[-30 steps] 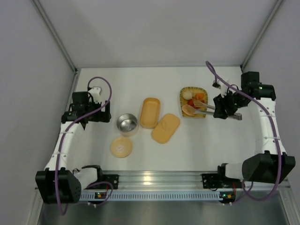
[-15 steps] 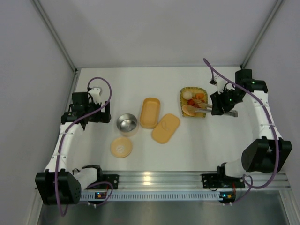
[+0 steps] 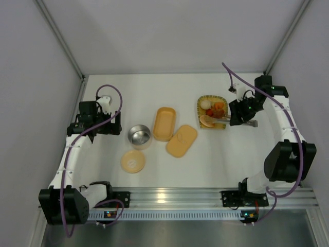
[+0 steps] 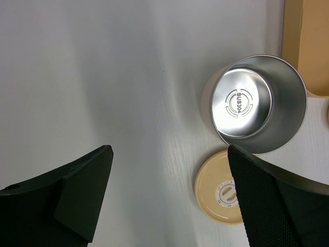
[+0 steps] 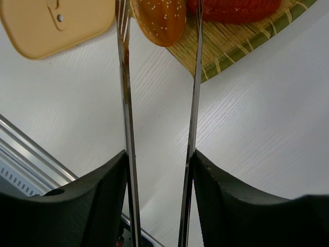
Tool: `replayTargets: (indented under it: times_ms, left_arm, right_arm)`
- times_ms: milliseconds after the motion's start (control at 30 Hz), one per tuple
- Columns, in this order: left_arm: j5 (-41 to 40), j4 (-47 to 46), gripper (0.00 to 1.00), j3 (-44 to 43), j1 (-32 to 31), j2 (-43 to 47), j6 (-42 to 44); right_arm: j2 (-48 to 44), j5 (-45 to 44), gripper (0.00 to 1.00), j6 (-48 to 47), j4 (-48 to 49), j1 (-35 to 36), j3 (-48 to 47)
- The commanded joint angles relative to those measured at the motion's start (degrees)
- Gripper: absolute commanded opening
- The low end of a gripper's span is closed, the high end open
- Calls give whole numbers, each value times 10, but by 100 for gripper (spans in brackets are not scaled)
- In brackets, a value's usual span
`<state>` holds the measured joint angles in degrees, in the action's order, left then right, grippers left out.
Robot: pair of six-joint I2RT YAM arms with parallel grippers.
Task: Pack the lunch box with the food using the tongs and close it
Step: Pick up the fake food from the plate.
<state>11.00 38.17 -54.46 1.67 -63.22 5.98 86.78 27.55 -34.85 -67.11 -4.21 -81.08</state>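
While the right hand (image 5: 159, 170) clasps the tongs (image 5: 125, 103) by both arms, their tips flank a seeded brown food piece (image 5: 160, 18) on the woven tray (image 5: 241, 49), next to a red piece (image 5: 231, 7). Contact: cannot tell. The left hand (image 4: 169, 177) is spread wide, holding nothing, over the desk (image 3: 154, 92) by the steel tin (image 4: 257, 103) and tan lid (image 4: 221, 193). The lunch box (image 3: 164, 123) lies uncovered mid-desk, with its flat lid (image 3: 181, 140) just beside it.

In the right wrist view the tongs (image 5: 126, 103) run off the top edge, tips unseen; the flat lid (image 5: 51, 20) (upper left) and a red piece (image 5: 231, 7) are cropped there too. In the left wrist view the right edge cuts the lunch box (image 4: 308, 46). From above, the food (image 3: 213, 109) is too small to sort.
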Motion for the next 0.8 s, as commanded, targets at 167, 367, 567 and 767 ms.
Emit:
replayTargets:
  times_ms: [167, 367, 567, 767]
  left_arm:
    - [-5, -11, 98, -7, 2, 7, 6]
    - [-5, -13, 98, -8, 2, 6, 5]
    - [-5, -13, 98, -7, 2, 4, 5]
    - [-12, -13, 98, -10, 2, 7, 2]
  right_arm:
    - [15, 28, 43, -4, 19, 11, -8]
    - [13, 39, 27, -17, 1, 12, -10]
    - [-8, 48, 7, -31, -19, 12, -14]
    - [-45, 78, 0, -28, -44, 13, -52]
